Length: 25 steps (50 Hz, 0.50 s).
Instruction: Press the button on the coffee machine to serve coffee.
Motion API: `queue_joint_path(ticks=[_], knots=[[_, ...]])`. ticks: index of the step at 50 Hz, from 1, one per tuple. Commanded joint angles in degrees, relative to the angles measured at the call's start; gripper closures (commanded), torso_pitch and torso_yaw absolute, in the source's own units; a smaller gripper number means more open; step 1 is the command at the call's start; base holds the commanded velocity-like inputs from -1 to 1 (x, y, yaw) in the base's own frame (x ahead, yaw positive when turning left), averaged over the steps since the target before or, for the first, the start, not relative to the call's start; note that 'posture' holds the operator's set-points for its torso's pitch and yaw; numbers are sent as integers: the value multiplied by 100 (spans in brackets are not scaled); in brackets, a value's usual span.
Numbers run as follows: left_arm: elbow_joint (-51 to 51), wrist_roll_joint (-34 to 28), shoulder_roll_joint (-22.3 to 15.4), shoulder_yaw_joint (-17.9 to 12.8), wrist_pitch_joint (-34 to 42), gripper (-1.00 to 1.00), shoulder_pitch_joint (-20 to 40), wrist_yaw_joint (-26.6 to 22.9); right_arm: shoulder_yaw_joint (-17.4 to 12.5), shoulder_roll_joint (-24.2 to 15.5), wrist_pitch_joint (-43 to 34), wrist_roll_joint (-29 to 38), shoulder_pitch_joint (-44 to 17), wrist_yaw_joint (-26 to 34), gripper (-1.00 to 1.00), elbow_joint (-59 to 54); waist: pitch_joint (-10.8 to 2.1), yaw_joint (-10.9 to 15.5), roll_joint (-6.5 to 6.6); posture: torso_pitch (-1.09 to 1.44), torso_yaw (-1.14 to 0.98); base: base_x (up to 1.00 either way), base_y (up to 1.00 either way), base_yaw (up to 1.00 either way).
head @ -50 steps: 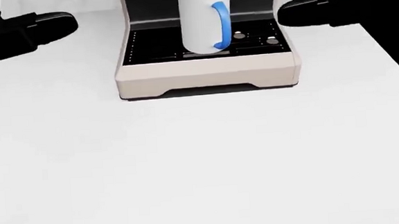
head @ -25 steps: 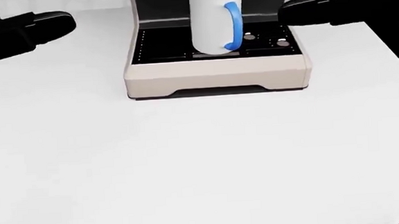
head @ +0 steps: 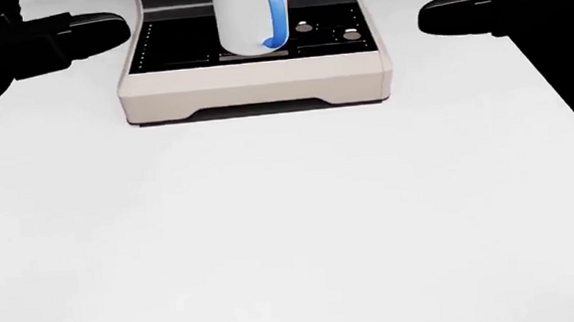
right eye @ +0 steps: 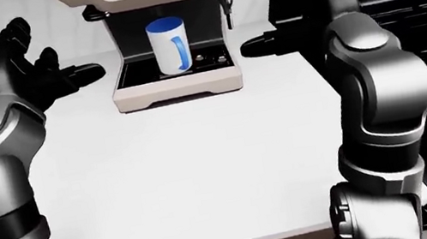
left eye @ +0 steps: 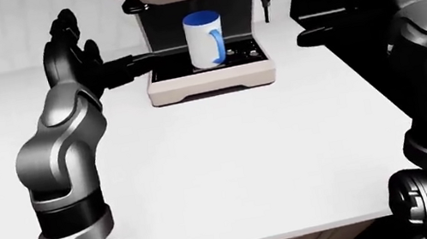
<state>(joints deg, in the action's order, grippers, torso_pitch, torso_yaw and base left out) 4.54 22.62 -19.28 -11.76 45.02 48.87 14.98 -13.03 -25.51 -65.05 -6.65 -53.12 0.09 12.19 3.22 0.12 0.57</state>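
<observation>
**Both hands raised beside the coffee machine, button not yet touched**

The dark three-finger left hand (right eye: pixel 36 71) hangs with its fingers spread wide and grips nothing; it stands to the left of the cream-and-black coffee machine (right eye: pixel 172 67), near it but apart from its casing. The dark three-finger right hand (right eye: pixel 302 26) is lifted on the machine's right side, also apart from it. It appears to hold nothing and one finger points toward the machine, but the rest is dark against the black stove (right eye: pixel 424 25) behind it, so I cannot tell how far it is spread.

The machine stands on the white countertop (left eye: pixel 228 156), at the top middle of both eye views. On its black drip tray sits a white cylindrical mug with a blue rim and handle (left eye: pixel 204 39), upright under the machine's head. Just right of the mug, on the tray deck, are small round silver buttons (head: pixel 304 28); which one serves coffee I cannot tell.

The risks from here, as I judge them:
- The buttons lie just beside the mug's handle, so a wide or spread hand coming in could knock the mug off the tray.
- The buttons are small and close together, so a thick finger may press the wrong one or two at once.
- A push from the side, not downward, could shift the machine on the countertop.
</observation>
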Motion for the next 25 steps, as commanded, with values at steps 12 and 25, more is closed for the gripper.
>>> queue_joint_path(ticks=[12, 25], knots=[[78, -16, -80, -51, -240, -100, 179, -30, -50, -78, 224, -6, -191, -16, -100, 138, -210, 17, -74, 0, 0, 0, 0, 0], [18, -65, -23, -44, -290, -100, 170, -63, -29, -104, 264, 17, -227, 25, -100, 53, -337, 27, -67, -4, 0, 0, 0, 0]])
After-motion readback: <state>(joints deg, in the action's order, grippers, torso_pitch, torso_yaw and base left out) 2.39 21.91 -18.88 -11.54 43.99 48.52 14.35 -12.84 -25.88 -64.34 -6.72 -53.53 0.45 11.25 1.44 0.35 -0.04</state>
